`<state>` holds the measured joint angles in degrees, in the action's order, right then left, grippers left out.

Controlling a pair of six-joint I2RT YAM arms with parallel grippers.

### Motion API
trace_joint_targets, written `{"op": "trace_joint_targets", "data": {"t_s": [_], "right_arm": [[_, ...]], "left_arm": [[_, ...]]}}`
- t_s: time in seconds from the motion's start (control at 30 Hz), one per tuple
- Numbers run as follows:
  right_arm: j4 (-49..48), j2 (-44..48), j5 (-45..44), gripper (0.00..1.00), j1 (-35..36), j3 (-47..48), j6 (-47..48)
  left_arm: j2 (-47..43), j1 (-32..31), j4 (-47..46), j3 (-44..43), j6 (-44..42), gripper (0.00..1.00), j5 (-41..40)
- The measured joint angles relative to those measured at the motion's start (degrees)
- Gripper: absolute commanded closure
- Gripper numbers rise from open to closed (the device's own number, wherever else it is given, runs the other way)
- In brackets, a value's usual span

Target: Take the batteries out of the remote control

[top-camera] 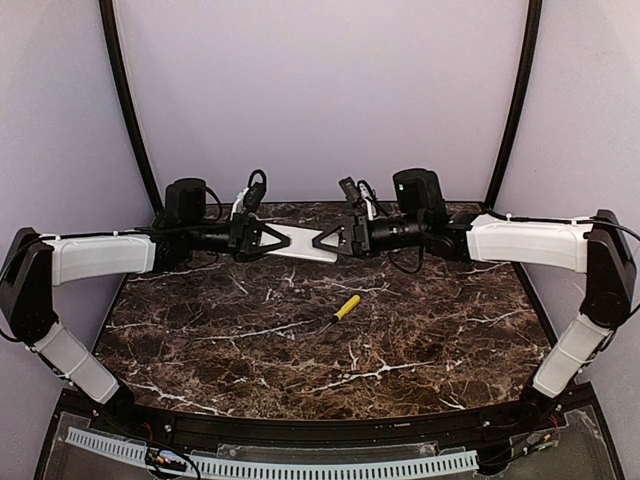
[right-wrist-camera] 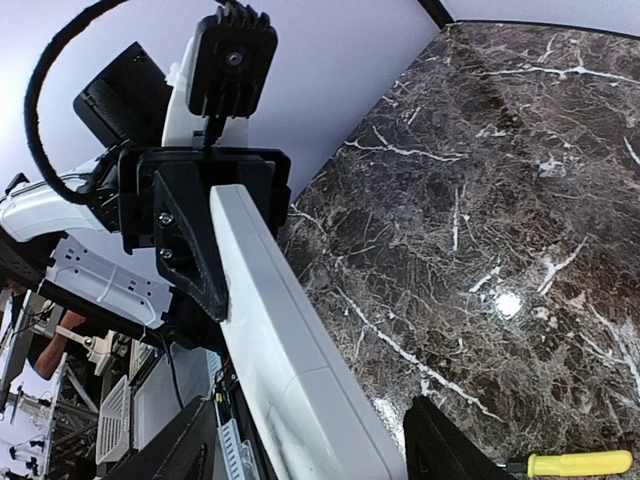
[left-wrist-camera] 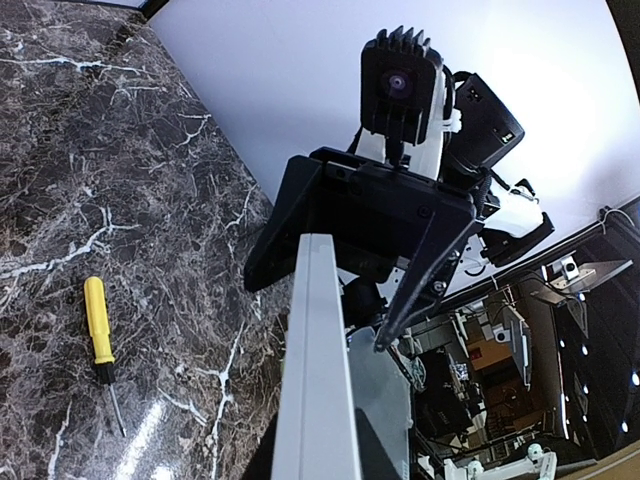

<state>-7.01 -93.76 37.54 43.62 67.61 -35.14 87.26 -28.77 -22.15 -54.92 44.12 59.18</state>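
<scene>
Above the far part of the table (top-camera: 300, 340), remote control (top-camera: 298, 243) is held aloft between two arms stretched inward. Left gripper (top-camera: 280, 240): clamped on one end. Right gripper (top-camera: 320, 241): jaws parted around the other end.

Bright, even light. Glare gleams on the marble table (left-wrist-camera: 100, 150) near the screwdriver (left-wrist-camera: 97, 330); wrist views bow at the edges.

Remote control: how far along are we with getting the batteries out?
Done: the remote control is off the table, clamped by the left gripper. In hand: the right gripper stands open around its other end. Left: no batteries are out in view; the screwdriver lies untouched.
</scene>
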Motion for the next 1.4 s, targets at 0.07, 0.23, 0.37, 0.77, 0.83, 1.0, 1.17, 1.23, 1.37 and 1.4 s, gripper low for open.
{"op": "trace_joint_targets", "data": {"t_s": [0.07,0.23,0.37,0.77,0.83,1.0,1.17,1.23,1.37,1.4], "right_arm": [[1.46,0.22,-1.73,0.40,0.02,0.11,0.31],[4.33,0.24,-3.76,0.43,0.31,0.42,0.57],[5.29,0.24,-4.61,0.49,0.57,0.44,0.66],[6.29,0.24,-5.79,0.70,0.90,1.07,0.98],[6.43,0.24,-5.66,0.77,0.83,1.18,0.57],[6.62,0.33,-3.50,0.88,0.46,1.77,-0.24],[6.67,0.33,-3.41,0.90,0.48,1.90,-0.24],[6.67,0.33,-3.30,0.90,0.48,1.90,-0.26],[6.67,0.33,-3.15,0.84,0.48,1.90,-0.26],[6.67,0.33,-3.04,0.80,0.48,1.90,-0.26]], "left_arm": [[-0.07,0.00,0.33,0.00,-0.35,1.00,-0.28],[-0.09,0.00,1.18,0.00,-0.59,1.00,-0.72],[-0.09,0.00,1.33,0.00,-0.83,0.99,-1.29],[-0.13,0.00,2.27,0.00,-1.36,0.99,-1.86],[-0.26,0.11,2.34,0.00,-2.08,1.00,-1.57],[-0.85,0.74,2.27,-0.02,-4.04,1.00,-0.68],[-1.03,0.74,2.36,-0.02,-4.48,1.00,-0.68],[-1.03,0.76,2.36,-0.02,-4.57,1.00,-0.63],[-1.03,0.76,2.36,-0.02,-4.72,1.00,-0.50],[-1.03,0.81,2.36,-0.02,-4.72,1.00,-0.44]]}}
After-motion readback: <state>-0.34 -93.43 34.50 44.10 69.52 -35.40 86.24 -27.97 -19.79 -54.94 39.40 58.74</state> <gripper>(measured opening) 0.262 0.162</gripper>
